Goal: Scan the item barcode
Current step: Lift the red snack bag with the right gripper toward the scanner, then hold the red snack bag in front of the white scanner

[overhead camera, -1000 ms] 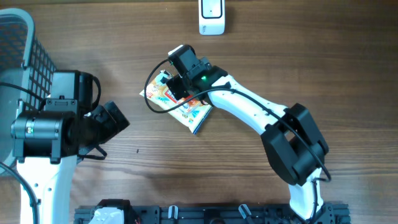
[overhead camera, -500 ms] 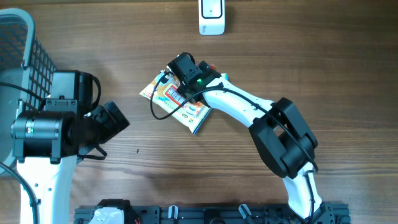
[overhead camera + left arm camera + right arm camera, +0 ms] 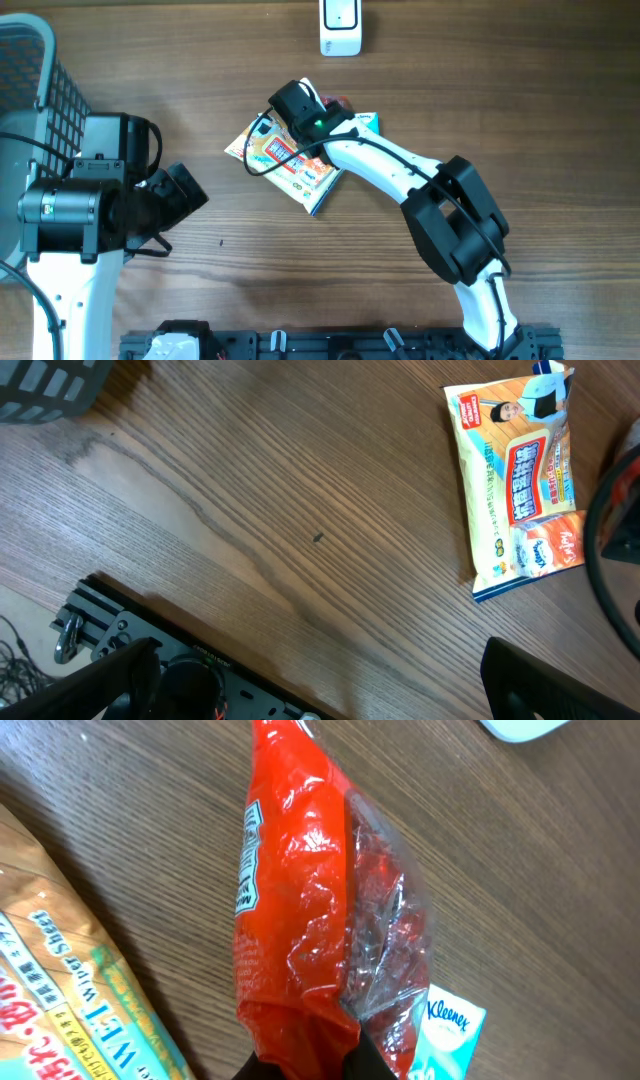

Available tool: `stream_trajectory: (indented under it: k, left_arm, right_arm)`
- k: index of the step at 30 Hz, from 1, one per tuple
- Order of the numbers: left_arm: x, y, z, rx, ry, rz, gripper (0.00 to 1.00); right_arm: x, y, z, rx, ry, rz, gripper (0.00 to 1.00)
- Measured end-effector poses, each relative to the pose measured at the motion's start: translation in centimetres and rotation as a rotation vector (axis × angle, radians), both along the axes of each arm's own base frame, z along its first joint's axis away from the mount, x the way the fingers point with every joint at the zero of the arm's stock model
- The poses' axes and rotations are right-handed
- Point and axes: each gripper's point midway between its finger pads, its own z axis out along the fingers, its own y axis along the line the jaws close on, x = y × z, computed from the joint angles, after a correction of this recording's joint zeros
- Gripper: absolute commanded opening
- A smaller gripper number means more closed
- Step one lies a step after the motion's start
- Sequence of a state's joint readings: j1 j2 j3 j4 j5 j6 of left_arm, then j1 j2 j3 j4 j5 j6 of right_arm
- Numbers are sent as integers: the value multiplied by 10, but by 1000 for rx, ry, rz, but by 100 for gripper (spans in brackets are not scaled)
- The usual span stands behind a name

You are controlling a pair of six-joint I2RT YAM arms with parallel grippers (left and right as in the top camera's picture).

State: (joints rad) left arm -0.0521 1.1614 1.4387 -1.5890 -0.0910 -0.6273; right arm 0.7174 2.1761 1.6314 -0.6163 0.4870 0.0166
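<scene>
A brown wood-grain table, seen from above and from two wrist cameras.

The right gripper is clamped shut on the bottom edge of a red crinkled plastic packet. Only the dark tips of the jaws show at the bottom of the wrist view, pinching the packet's sealed end. The packet stands on its edge and runs up and away from the jaws. One face is solid red with a white printed label, and the other is clear film showing reddish contents. No barcode can be made out on it.

Just beside the grip, to the right, a corner of a white and teal Kleenex tissue pack lies flat, touching or partly under the packet. To the left lies a large flat pack of wet wipes, orange and yellow with red lettering, close to the packet. From above, the right arm's wrist covers the upper right part of the wipes pack.

Further off, at the far edge of the table, a white scanner sits well apart from the packet.

The left gripper is spread wide and grasps nothing, hovering over bare wood to the left of the wipes pack. A dark mesh basket stands at the far left, behind the left arm. A black rail runs along the near edge.
</scene>
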Motion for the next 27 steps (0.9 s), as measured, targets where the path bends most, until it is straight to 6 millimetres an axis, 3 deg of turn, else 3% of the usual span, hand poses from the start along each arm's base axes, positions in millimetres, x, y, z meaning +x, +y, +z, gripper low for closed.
stream_trajectory:
  k: [5,10,15,17,19,23,27]
  left_arm:
    - [0,0,0,0,0,0,100]
    - [0,0,0,0,1,0,100]
    - [0,0,0,0,0,0,100]
    - [0,0,0,0,1,0,100]
    - [0,0,0,0,1,0,100]
    - [0,0,0,0,0,0,100]
    - [0,0,0,0,0,0,100]
  right_arm:
    - [-4,8,27,208,85,-20,4]
    - [6,1,78,661,247,-19,4]
    - [17,-50,107,1040,438,-67,4]
    - [17,-64,115,1146,491,-72,4]
    - [12,-66,116,1230,553,-55,4]
    - [-11,-51,107,1405,746,14,4]
    - [-27,-39,112,1601,911,109,4]
